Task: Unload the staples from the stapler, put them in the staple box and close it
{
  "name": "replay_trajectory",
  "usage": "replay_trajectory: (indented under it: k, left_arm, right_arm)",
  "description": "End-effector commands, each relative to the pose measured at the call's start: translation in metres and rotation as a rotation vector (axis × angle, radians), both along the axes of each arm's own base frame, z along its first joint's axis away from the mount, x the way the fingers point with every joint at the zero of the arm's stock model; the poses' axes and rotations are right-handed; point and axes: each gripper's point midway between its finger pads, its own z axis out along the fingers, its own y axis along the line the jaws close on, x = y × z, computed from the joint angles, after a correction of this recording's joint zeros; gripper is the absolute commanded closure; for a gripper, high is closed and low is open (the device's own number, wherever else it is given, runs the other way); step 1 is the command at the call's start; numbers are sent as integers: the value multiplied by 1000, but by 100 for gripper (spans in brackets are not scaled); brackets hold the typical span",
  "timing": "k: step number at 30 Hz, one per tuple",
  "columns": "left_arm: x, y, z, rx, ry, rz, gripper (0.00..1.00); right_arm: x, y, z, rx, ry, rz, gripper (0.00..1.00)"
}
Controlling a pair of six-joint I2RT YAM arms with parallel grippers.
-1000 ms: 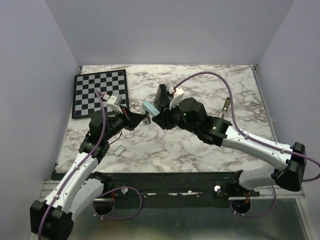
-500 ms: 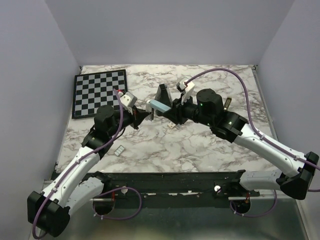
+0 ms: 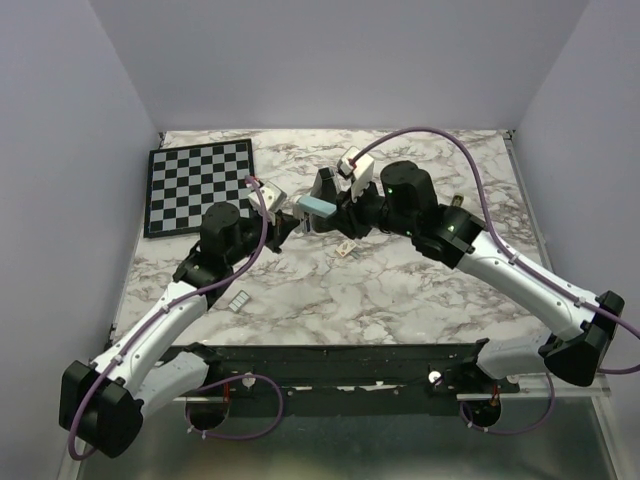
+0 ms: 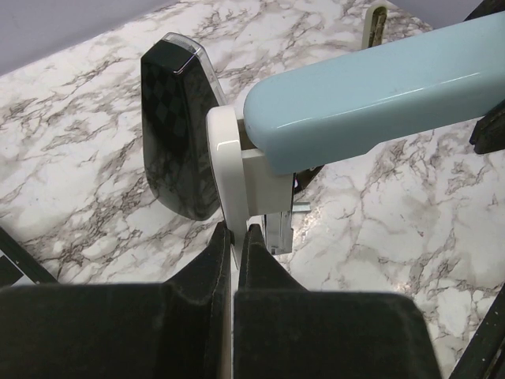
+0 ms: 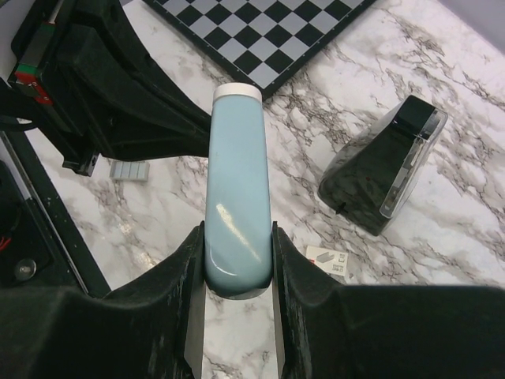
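Observation:
The light blue stapler [image 3: 318, 207] hangs level above the middle of the table. My right gripper [image 3: 338, 216] is shut on it: in the right wrist view both pads press the sides of the blue body [image 5: 237, 189], with the gripper [image 5: 238, 257] at its near end. My left gripper [image 3: 289, 223] is shut on the thin white plate at the stapler's other end, pinched between its fingertips [image 4: 235, 230] below the blue body [image 4: 379, 91]. A small grey strip of staples [image 3: 239, 301] lies on the marble near the left arm and also shows in the right wrist view [image 5: 129, 170].
A black wedge [image 3: 323, 187] stands just behind the stapler [image 4: 177, 134] [image 5: 379, 178]. A checkered board [image 3: 200, 185] lies at the back left. A small white label [image 3: 346, 248] lies under the stapler. A thin olive-brown bar [image 3: 453, 215] lies at the right.
Both arms have shifted to the right and back, carrying the stapler a little right and away. The white label on the marble has come into view.

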Motion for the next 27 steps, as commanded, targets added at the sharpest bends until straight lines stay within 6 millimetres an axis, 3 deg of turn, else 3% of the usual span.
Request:
replay_trajectory:
  k: [1,10,15,20,27]
  left_arm:
    - [-13,11,-61,170,146,-21,100]
    - [-7,17,-77,261,175,20,100]
    - [-3,25,-81,299,171,66,100]
    - [-2,27,-87,316,185,73,100]
    - [-1,30,-97,350,205,85,100]
  right_arm:
    - [35,-13,76,89,-235,-94,95]
    - [41,-4,83,86,-262,-61,95]
    - [43,-3,95,105,-280,-72,90]
    - [44,3,105,130,-293,-58,95]
    - [44,10,112,196,-284,-50,94]
